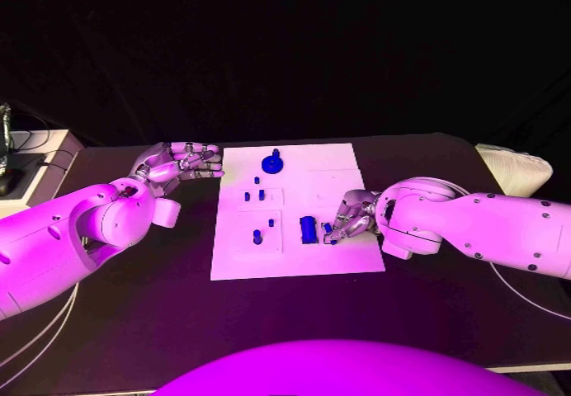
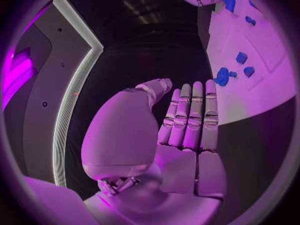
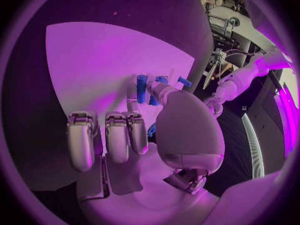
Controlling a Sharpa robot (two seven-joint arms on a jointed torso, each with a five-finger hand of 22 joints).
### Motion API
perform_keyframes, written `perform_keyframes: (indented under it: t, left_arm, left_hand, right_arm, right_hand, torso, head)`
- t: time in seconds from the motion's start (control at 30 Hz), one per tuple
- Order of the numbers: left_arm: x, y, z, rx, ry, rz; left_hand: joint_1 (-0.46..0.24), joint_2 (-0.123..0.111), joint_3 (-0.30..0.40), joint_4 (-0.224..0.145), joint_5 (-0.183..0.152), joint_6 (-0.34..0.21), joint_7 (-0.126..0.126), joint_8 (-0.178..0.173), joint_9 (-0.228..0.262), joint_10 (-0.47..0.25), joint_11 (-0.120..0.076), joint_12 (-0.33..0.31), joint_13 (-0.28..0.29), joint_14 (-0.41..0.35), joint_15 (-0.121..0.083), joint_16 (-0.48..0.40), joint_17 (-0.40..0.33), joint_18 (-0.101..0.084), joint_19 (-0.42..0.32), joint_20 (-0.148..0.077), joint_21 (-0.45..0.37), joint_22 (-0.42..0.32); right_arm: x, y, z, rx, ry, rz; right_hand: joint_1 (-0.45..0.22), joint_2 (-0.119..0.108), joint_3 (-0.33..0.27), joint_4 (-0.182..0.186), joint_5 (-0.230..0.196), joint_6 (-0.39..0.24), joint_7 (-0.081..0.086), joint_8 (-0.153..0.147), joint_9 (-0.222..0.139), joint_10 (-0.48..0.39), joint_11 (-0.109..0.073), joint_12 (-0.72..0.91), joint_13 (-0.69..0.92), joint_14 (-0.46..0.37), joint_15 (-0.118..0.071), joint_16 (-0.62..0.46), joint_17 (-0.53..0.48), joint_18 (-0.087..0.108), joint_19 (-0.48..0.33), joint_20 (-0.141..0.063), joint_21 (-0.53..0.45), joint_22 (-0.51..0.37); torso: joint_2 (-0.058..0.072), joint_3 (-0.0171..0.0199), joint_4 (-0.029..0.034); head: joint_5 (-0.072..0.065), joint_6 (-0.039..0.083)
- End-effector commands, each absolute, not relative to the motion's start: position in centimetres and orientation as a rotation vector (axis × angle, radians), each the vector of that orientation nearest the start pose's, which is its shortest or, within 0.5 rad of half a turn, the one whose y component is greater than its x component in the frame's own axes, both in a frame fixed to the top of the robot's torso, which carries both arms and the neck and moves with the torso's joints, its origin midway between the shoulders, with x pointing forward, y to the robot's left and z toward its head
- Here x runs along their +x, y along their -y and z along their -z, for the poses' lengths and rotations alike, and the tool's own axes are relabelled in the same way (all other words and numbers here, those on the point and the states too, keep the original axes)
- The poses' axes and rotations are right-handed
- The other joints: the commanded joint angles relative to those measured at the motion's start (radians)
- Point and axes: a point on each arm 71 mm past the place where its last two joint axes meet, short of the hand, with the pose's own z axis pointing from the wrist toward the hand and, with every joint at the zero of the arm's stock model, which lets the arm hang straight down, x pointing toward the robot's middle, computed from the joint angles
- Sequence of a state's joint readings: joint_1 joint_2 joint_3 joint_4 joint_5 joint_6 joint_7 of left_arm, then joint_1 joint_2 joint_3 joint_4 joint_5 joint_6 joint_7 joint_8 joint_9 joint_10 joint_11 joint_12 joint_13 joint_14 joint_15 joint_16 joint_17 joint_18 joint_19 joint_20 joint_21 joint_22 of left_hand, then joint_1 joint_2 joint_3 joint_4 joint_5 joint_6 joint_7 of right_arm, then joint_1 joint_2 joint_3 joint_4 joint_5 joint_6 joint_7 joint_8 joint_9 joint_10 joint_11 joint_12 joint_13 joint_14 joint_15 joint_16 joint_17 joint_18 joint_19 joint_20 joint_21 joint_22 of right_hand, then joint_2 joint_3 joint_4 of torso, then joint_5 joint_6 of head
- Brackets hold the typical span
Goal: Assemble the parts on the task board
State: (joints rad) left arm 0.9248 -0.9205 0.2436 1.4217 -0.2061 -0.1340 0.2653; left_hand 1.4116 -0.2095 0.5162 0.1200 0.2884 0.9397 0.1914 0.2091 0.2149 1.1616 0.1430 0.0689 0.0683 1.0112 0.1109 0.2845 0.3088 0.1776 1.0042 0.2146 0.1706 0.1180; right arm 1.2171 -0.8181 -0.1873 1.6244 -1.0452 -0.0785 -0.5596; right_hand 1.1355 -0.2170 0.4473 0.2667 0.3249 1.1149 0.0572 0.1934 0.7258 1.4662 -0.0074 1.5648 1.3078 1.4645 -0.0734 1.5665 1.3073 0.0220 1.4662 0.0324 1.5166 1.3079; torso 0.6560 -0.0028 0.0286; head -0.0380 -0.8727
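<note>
The white task board (image 1: 298,256) lies in the middle of the black table. A blue round part (image 1: 274,162) stands at its far end, and small blue pegs (image 1: 255,196) and another peg (image 1: 257,238) stand along its left side. A thick blue cylinder (image 1: 309,228) stands near the right middle. My right hand (image 1: 353,216) hovers over the board's right edge with its fingers curled in, pinching a small blue part (image 1: 327,228) beside the cylinder (image 3: 142,88). My left hand (image 1: 181,165) hovers off the board's far left corner, palm (image 2: 187,150) flat, fingers straight, holding nothing.
A white ribbed object (image 1: 517,169) sits at the table's far right corner. A grey box (image 1: 35,157) with cables stands off the far left. Bare black table (image 1: 143,305) spreads to the left, right and front of the board.
</note>
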Motion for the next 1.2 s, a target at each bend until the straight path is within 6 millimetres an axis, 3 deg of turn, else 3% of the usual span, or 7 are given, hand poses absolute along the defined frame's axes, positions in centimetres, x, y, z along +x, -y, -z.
perform_keyframes:
  t: [0.03,0.63,0.93,1.0,1.1,1.13,1.2]
  left_arm:
    - [48.41,-27.72,22.18,-1.141,-1.504,1.485]
    - [48.50,-27.60,22.27,-1.141,-1.506,1.486]
    - [48.50,-27.61,22.28,-1.141,-1.506,1.485]
    - [48.51,-27.61,22.28,-1.141,-1.506,1.484]
    - [48.52,-27.60,22.29,-1.141,-1.506,1.484]
    - [48.52,-27.60,22.29,-1.141,-1.506,1.484]
    - [48.52,-27.60,22.30,-1.141,-1.506,1.484]
  left_hand:
    - [-0.003,0.000,0.001,0.003,0.005,-0.002,0.005,-0.002,-0.001,-0.004,0.002,-0.004,-0.001,-0.009,0.002,-0.006,0.001,0.003,0.001,0.009,-0.005,-0.001]
    - [-0.003,0.000,0.002,0.004,0.005,-0.003,0.005,-0.002,-0.001,-0.005,0.002,-0.004,-0.001,-0.009,0.002,-0.007,0.002,0.003,0.001,0.009,-0.006,-0.002]
    - [-0.004,0.000,0.002,0.005,0.005,-0.003,0.005,-0.002,-0.002,-0.005,0.002,-0.004,-0.001,-0.010,0.002,-0.007,0.003,0.003,0.001,0.009,-0.007,-0.002]
    - [-0.004,0.000,0.002,0.005,0.005,-0.003,0.005,-0.002,-0.002,-0.005,0.002,-0.004,-0.001,-0.010,0.002,-0.007,0.003,0.003,0.001,0.009,-0.007,-0.002]
    - [-0.004,0.000,0.002,0.005,0.005,-0.003,0.005,-0.002,-0.002,-0.005,0.002,-0.004,-0.001,-0.010,0.002,-0.007,0.003,0.003,0.001,0.009,-0.007,-0.002]
    - [-0.004,0.000,0.002,0.005,0.005,-0.003,0.005,-0.002,-0.002,-0.006,0.003,-0.004,-0.001,-0.010,0.003,-0.007,0.003,0.003,0.001,0.009,-0.007,-0.002]
    - [-0.005,0.001,0.002,0.005,0.005,-0.003,0.005,-0.002,-0.002,-0.006,0.003,-0.004,-0.001,-0.010,0.003,-0.008,0.003,0.003,0.001,0.009,-0.007,-0.002]
  right_arm:
    - [43.74,18.37,25.66,0.198,-2.320,-0.415]
    - [43.81,17.93,25.55,0.244,-2.259,-0.440]
    - [43.92,18.10,25.53,0.256,-2.245,-0.437]
    - [43.91,18.12,25.53,0.257,-2.245,-0.438]
    - [43.86,18.15,25.54,0.260,-2.247,-0.441]
    - [43.84,18.17,25.54,0.260,-2.247,-0.442]
    - [43.80,18.23,25.54,0.262,-2.248,-0.442]
  right_hand:
    - [-0.007,0.001,0.000,0.005,-0.004,0.002,0.003,-0.003,-0.001,0.105,-0.007,0.006,0.263,0.106,-0.002,0.004,0.263,-0.011,0.091,-0.001,-0.004,0.248]
    - [-0.031,0.012,-0.007,0.019,-0.002,0.006,0.002,0.000,-0.004,0.105,-0.008,0.006,0.263,0.106,-0.002,0.004,0.263,-0.012,0.093,-0.002,0.004,0.250]
    - [-0.085,0.012,-0.038,0.023,-0.038,0.006,0.003,0.001,-0.009,0.105,-0.007,0.006,0.263,0.106,-0.002,0.004,0.263,-0.012,0.093,-0.002,0.003,0.250]
    - [-0.115,0.006,-0.076,0.024,-0.079,0.006,0.002,0.002,-0.013,0.105,-0.008,0.006,0.263,0.106,-0.003,0.004,0.263,-0.012,0.092,-0.002,0.001,0.249]
    - [-0.126,0.019,-0.151,0.024,-0.110,0.006,0.000,0.005,-0.016,0.105,-0.009,0.006,0.263,0.106,-0.004,0.004,0.263,-0.011,0.092,-0.002,-0.001,0.249]
    - [-0.138,0.015,-0.173,0.024,-0.041,0.006,0.000,0.006,-0.017,0.105,-0.010,0.006,0.263,0.106,-0.005,0.004,0.263,-0.012,0.092,-0.003,0.001,0.249]
    - [-0.140,0.015,-0.178,0.024,-0.037,0.005,0.000,0.007,-0.017,0.105,-0.010,0.006,0.263,0.106,-0.004,0.004,0.263,-0.012,0.092,-0.003,0.001,0.249]
  torso:
    - [0.000,-0.0002,-0.0002]
    - [0.000,-0.0005,0.0006]
    - [-0.001,0.0001,-0.0005]
    - [-0.001,0.0001,-0.0009]
    - [-0.001,0.0003,-0.0004]
    - [0.000,0.0004,0.0000]
    - [0.000,0.0005,0.0002]
  head:
    - [-0.001,0.000]
    - [-0.003,0.000]
    - [-0.002,0.000]
    - [-0.003,0.000]
    - [-0.003,0.000]
    - [-0.003,0.000]
    - [-0.003,0.000]
